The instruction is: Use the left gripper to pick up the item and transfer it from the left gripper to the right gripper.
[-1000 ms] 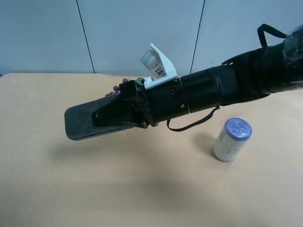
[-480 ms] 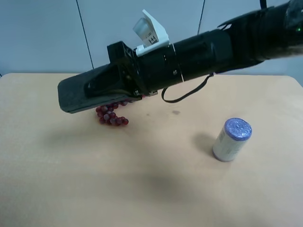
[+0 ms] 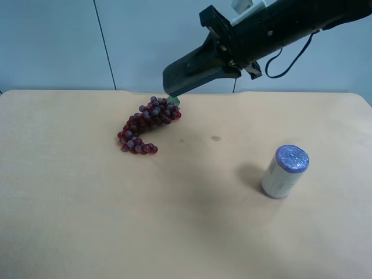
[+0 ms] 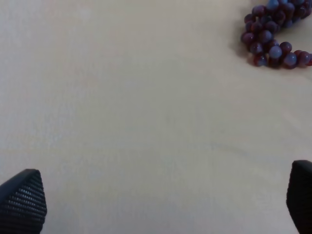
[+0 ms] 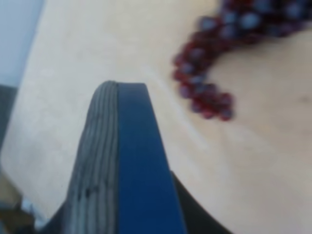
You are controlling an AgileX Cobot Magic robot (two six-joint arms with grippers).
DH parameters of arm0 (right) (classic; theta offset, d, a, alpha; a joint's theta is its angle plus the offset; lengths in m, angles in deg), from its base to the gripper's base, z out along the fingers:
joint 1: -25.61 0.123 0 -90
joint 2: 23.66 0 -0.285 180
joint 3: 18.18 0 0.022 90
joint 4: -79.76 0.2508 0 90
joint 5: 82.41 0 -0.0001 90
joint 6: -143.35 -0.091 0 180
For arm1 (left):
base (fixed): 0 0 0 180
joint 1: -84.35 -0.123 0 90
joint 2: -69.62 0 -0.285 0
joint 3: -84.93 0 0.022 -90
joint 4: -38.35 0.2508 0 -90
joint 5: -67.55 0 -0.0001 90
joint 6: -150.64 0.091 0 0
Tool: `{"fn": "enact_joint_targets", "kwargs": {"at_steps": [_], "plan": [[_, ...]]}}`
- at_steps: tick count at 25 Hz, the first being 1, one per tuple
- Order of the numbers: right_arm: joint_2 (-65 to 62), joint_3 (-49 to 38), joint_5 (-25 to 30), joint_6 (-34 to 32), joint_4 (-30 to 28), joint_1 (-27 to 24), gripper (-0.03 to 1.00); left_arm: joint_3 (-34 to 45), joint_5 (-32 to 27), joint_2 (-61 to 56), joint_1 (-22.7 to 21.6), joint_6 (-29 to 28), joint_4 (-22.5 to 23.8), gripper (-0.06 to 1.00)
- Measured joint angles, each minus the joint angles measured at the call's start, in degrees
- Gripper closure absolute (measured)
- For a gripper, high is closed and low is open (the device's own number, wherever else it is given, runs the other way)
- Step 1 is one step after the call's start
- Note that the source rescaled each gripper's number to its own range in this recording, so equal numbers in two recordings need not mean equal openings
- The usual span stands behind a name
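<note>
The item (image 3: pixel 187 72), a flat dark block, hangs in the air above the table's far edge. My right gripper (image 3: pixel 220 57) is shut on its end, and its black arm comes in from the exterior high view's upper right. In the right wrist view the item (image 5: pixel 122 165) fills the middle, edge-on, with a grey felt side and a blue side, above the table. The left gripper (image 4: pixel 161 204) is open over bare tabletop. Only its two black fingertips (image 4: pixel 22 201) show at the frame's corners, with nothing between them. The left arm is out of the exterior high view.
A red-purple grape bunch (image 3: pixel 146 127) lies on the tan table (image 3: pixel 87 203), just below the held block's tip; it also shows as grapes (image 4: pixel 275 34) and blurred grapes (image 5: pixel 219 58). A white can with a purple lid (image 3: pixel 283 171) stands at the right. A grey wall stands behind.
The right arm has risen and swung toward the upper right with the block in its grip, away from the table's middle. The grape bunch it covered is now in full view.
</note>
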Motion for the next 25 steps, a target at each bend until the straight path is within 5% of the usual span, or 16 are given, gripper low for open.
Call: {"fn": "enact_joint_targets", "kwargs": {"at_steps": [14, 25], "plan": [[8.8, 0.3, 1.9, -0.4, -2.4, -10.7, 0.97, 0.0, 0.0, 0.0, -0.3, 0.0, 0.0, -0.06], [12.6, 0.3, -7.1, -0.3, -6.8, -11.7, 0.97, 0.0, 0.0, 0.0, -0.3, 0.0, 0.0, -0.06]]}}
